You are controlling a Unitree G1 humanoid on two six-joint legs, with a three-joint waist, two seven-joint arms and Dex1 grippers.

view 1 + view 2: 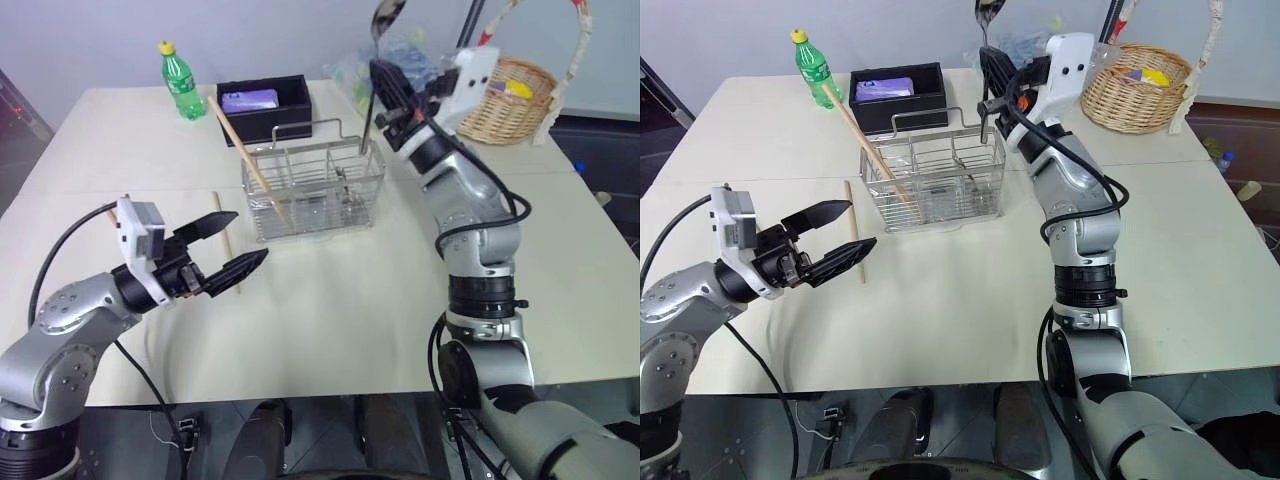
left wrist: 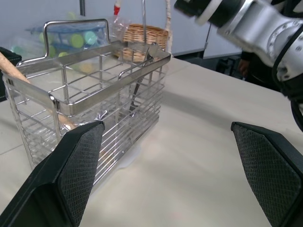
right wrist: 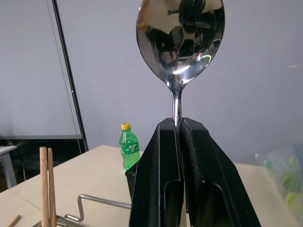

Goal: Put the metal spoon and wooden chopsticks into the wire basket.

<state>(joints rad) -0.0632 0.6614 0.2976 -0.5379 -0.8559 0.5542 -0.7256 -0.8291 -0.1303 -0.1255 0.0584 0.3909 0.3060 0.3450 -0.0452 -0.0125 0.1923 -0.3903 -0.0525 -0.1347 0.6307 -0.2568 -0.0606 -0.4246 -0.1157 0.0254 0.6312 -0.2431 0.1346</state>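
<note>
The wire basket (image 1: 313, 190) stands mid-table. Wooden chopsticks (image 1: 245, 155) lean out of its left end, and their tops show in the right wrist view (image 3: 46, 189). One more chopstick (image 1: 854, 235) lies flat on the table to the left of the basket. My right gripper (image 1: 385, 85) is raised above the basket's right end, shut on the thin handle of the metal spoon (image 3: 180, 38), whose bowl points up. The handle's lower end (image 1: 368, 135) hangs by the basket's far right corner. My left gripper (image 1: 250, 234) is open and empty, well above the table, and faces the basket (image 2: 94, 94).
A green bottle (image 1: 180, 80) and a black box (image 1: 262, 105) stand behind the wire basket. A round wicker basket (image 1: 510, 100) and a clear bag of coloured balls (image 1: 405, 60) sit at the back right. The table's front edge runs just below my left arm.
</note>
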